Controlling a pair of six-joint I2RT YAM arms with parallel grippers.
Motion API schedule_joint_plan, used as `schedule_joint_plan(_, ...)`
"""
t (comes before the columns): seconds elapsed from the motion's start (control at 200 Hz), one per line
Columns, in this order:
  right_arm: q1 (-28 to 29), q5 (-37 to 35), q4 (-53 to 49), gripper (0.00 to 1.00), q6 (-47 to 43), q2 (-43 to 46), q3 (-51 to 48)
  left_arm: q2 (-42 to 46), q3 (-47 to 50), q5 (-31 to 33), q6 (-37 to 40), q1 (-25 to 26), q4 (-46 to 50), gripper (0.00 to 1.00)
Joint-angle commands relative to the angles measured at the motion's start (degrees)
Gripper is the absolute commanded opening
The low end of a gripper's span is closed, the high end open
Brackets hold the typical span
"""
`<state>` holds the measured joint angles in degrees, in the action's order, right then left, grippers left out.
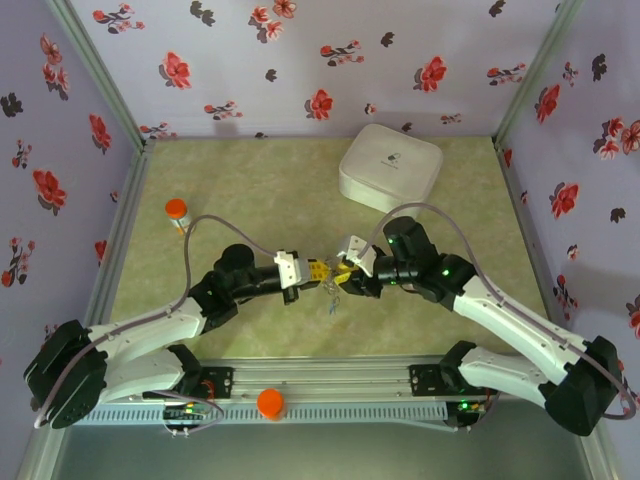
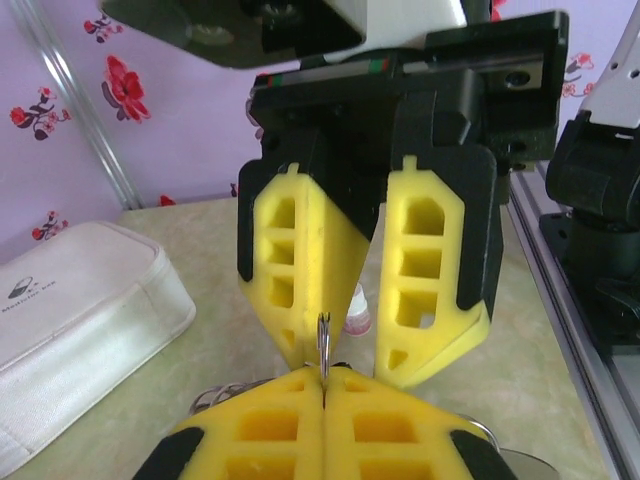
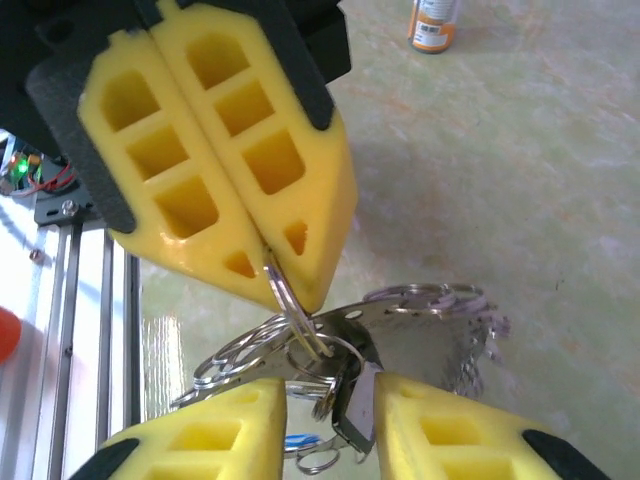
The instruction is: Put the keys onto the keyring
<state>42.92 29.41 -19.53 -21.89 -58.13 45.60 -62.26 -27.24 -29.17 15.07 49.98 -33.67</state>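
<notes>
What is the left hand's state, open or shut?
Shut. The left hand has its yellow fingers pressed together, pinching a thin metal ring.

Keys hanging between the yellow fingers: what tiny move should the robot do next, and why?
Probably close the right gripper on the grey key. Its fingers stand open on either side of that key, while the left gripper is shut on the thin metal ring above it, so a grip would likely steady the key for threading.
</notes>
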Motion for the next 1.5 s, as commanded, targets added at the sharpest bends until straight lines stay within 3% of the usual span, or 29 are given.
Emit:
schedule_joint_plan(0.0, 0.41, -2.88, 4.4, 0.33, 2.35, 1.94, -2.98, -0.12, 0.5, -0.81, -2.35, -0.05, -7.25, 0.0)
schedule_joint_plan(0.49, 1.47, -1.3, 16.87, 0.38, 7.64, 1.81, -8.18, -1.15, 0.43, 0.16, -4.68, -0.09, -11.15, 0.0)
schedule_joint_plan(0.975, 1.46, -2.43, 18.7, 0.35, 9.08, 5.03, -9.44, -0.5, 0.52, 0.68, -5.23, -0.13, -10.98, 0.0)
schedule_joint_plan(1.03, 1.46, -2.6, 18.48, 0.31, 8.92, 5.26, -9.44, -0.36, 0.63, 0.76, -5.19, -0.08, -10.89, 0.0)
schedule_joint_plan(1.145, 1.5, -1.5, 17.09, 0.12, 8.57, 4.61, -8.84, -0.25, 0.29, 0.72, -5.24, -0.09, -10.67, 0.0)
schedule_joint_plan(1.24, 1.55, -1.51, 14.79, 0.02, 8.11, 3.87, -7.63, 0.2, 0.18, 0.78, -4.99, -0.1, -10.06, 0.0)
schedule_joint_plan(1.495, 1.98, -3.77, 9.83, 0.0, 7.22, 4.95, -3.51, 1.87, -0.13, 0.23, -2.91, -0.11, -3.29, 0.0)
